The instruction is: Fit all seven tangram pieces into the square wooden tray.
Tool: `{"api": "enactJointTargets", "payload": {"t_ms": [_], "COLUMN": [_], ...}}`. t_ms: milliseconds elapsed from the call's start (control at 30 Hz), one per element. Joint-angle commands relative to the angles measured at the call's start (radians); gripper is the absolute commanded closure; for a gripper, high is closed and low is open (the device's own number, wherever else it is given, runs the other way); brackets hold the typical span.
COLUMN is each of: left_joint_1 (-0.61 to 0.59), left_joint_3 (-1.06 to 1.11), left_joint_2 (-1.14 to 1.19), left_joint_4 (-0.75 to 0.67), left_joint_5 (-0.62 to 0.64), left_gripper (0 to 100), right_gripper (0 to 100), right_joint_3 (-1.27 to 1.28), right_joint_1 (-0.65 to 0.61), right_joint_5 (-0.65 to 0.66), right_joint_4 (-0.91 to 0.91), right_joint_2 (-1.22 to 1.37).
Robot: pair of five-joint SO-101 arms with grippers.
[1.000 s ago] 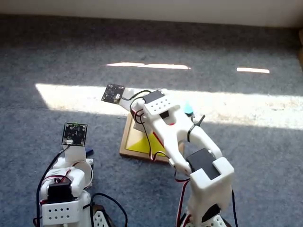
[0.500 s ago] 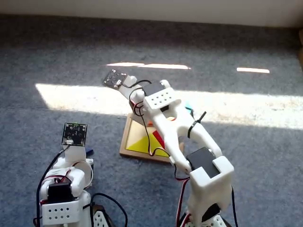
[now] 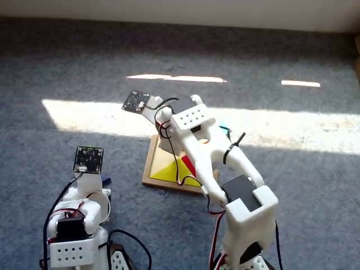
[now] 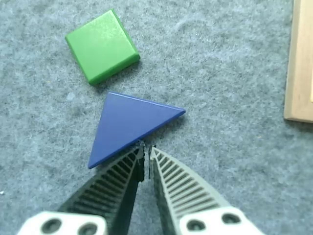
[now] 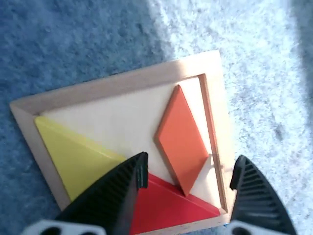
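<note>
The right gripper (image 5: 190, 164) spreads its fingers wide over the tray's (image 5: 117, 84) orange piece (image 5: 182, 139), maybe to fix it, while the left gripper's (image 4: 145, 148) fingers are pinched together.

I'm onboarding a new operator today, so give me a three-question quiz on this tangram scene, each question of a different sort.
1. True or false: the orange parallelogram lies inside the wooden tray.
2. Which piece lies right at the tips of the left gripper? A blue triangle; B purple triangle; C white square.
3. Fill in: the right gripper hangs over the tray with its jaws ___.
Key: 1 true; 2 A; 3 open.
</note>
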Motion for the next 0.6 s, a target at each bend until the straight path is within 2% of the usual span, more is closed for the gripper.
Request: {"api": "enactJointTargets", "payload": {"t_ms": [0, 267, 567], "left_joint_1": [-0.013, -0.013, -0.013], "left_joint_3": [0.019, 0.019, 0.019], "left_joint_2": [-0.041, -0.041, -0.041], "left_joint_4": [0.008, 0.008, 0.008], "left_joint_5": [-0.006, -0.006, -0.006], "left_gripper": [96, 96, 96], "right_gripper": [76.9, 77.1, 80.0], "right_joint_3": [-0.044, -0.053, -0.053], "right_joint_1": [-0.018, -0.013, -0.015], "right_joint_5": [0.029, 0.029, 0.029], "right_joint_4": [0.001, 0.002, -0.001], "right_joint_2": [-0.012, 0.173, 0.18]}}
